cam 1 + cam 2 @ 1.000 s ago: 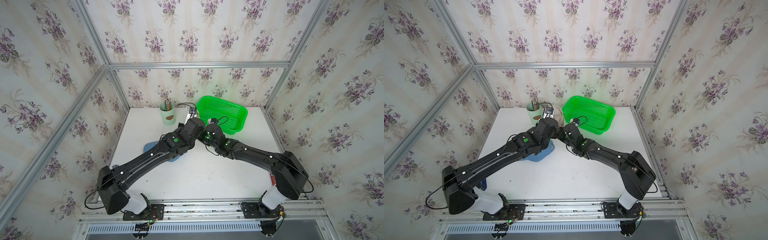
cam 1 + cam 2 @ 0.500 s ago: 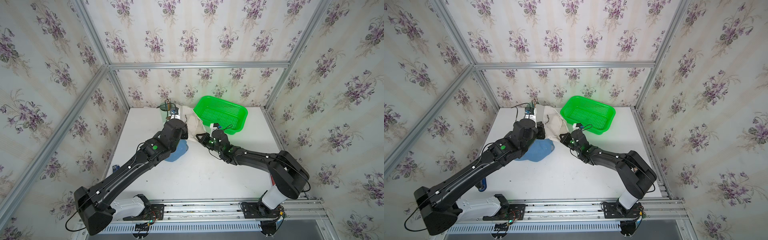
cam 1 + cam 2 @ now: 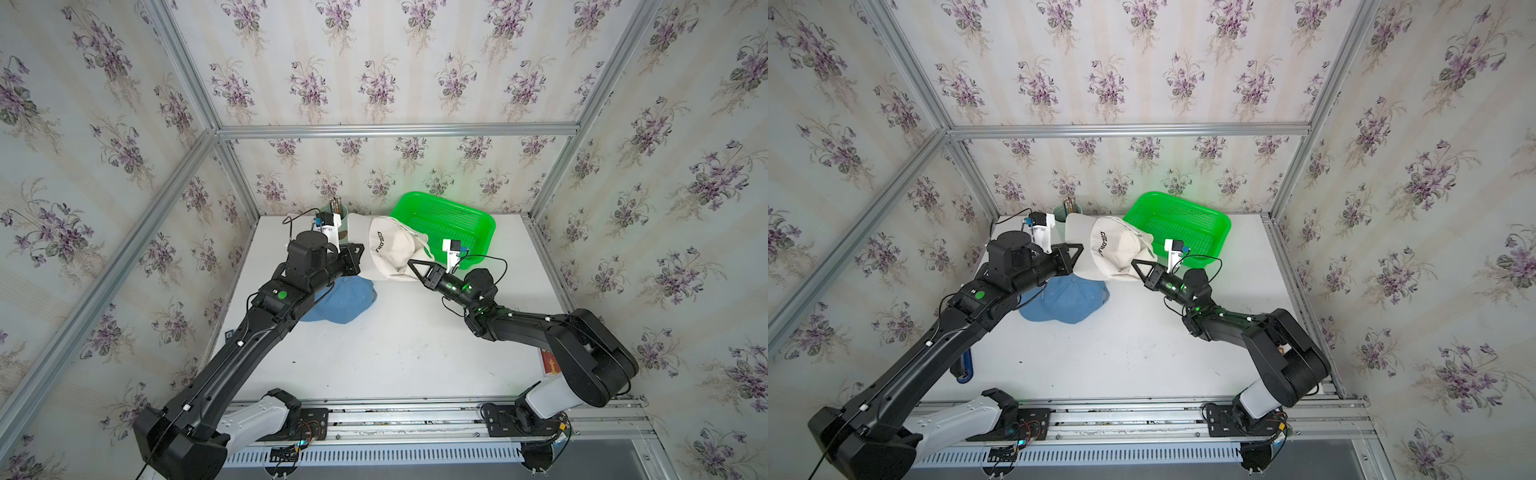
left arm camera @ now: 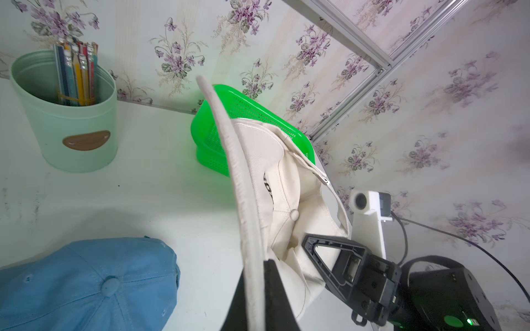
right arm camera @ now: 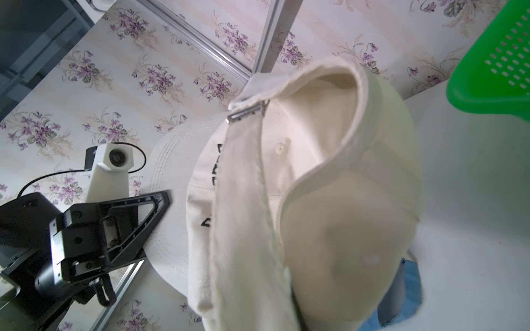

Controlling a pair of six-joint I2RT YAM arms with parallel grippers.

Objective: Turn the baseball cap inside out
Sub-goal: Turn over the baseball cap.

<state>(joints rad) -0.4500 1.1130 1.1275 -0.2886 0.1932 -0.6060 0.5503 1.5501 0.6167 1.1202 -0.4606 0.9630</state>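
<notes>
A white table [image 3: 395,357] stood in a booth of violet-sprigged wallpaper and aluminium rails. The step in hand looked like the later part of the turn. The cream cap [image 3: 395,249] hung clear of the table between the two arms, towards the back. It was already largely reversed, since its black lettering and top button faced into the hollow.

The left gripper [image 4: 256,266] was clamped on the brim [image 4: 226,134], whose edge rose from between the black fingers in the left wrist view. The right gripper [image 3: 412,264] had its jaws drawn into one narrow wedge at the rear rim of the crown, below the back strap [image 5: 243,186]. In the right wrist view the fabric ran down to it, so it appeared to be pinching the cap there, though cloth hid the contact itself.

With the brim anchored, the next move probably called for driving the rest of the crown through its own opening. That meant either freeing the right gripper to press out the remaining folds, or drawing the rear rim straight. The soft panels would likely fold easily, and the stiffer lettered front would resist.

A blue cap [image 3: 345,299] lay crown-up on the table, partly under the left arm and untouched. A green basket [image 3: 453,224] sat just behind the cream cap. A mint cup of pencils [image 4: 66,120] stood at the back wall near the left gripper.
</notes>
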